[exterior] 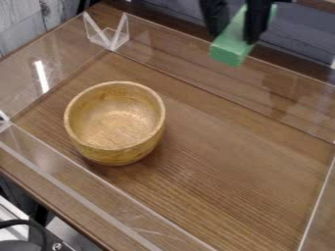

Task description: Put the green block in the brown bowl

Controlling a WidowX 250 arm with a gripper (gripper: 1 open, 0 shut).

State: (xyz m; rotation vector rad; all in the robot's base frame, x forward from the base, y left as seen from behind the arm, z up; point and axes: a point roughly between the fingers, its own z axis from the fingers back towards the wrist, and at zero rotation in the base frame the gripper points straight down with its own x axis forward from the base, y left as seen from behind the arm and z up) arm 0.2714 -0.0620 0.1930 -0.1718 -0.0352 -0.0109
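The green block (232, 48) hangs in the air near the top of the view, well above the wooden table's far right part. My gripper (237, 27) is shut on its upper end, and dark fingers (210, 16) show on either side of it. Only the lower part of the gripper is in the picture; the rest is cut off by the top edge. The brown bowl (116, 121) stands upright and empty on the table at the left, well apart from the block and lower in the view.
The wooden table (222, 167) is ringed by low clear plastic walls (78, 191). A small clear folded stand (108, 30) sits at the back left corner. Grey panels run along the far side.
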